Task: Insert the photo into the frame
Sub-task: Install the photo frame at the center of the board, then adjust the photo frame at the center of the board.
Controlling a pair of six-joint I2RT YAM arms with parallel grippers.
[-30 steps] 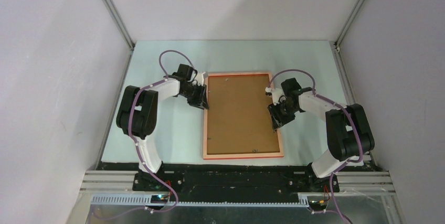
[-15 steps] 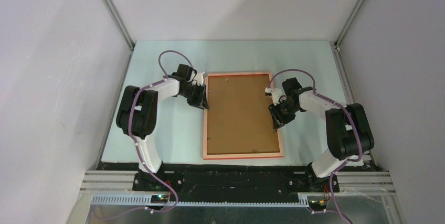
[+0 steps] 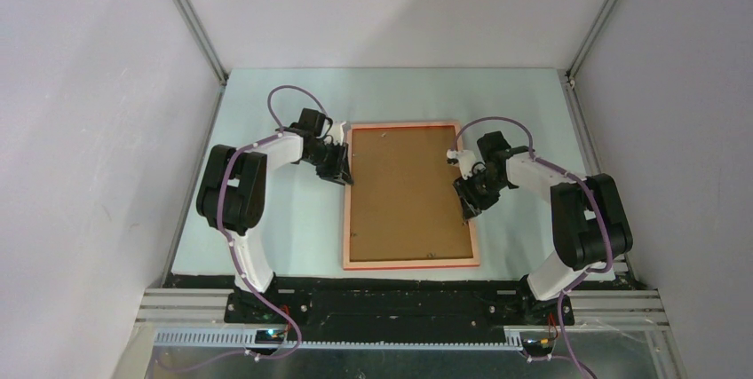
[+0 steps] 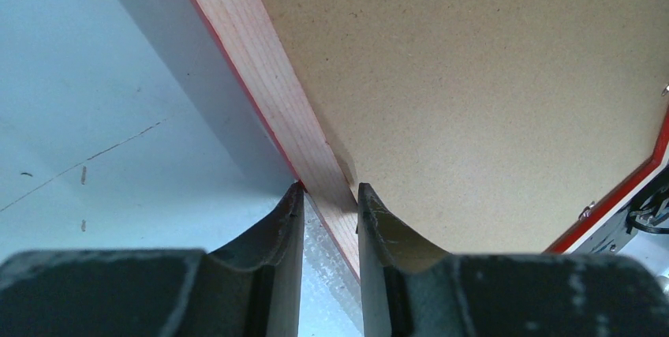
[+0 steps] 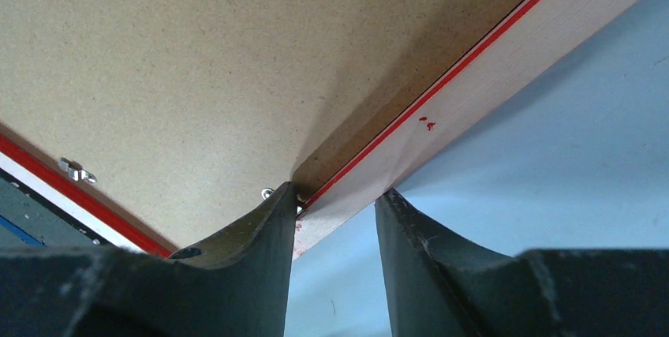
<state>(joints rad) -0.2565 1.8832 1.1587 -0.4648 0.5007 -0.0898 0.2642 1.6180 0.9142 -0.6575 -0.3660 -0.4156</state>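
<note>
On the table (image 3: 266,219), the pale-edged frame (image 3: 411,263) lies brown back upward.

pale wood frame (image 3: 411,263) edged red, speckled brown backing board (image 3: 408,193), pale blue table (image 3: 302,228)

The thin rectangular red-and-pale-wood frame (image 3: 347,210) is shared by all views: overlooked from high at 6 o'clock, viewed close-up from 9 and 3 o'clock.
</note>
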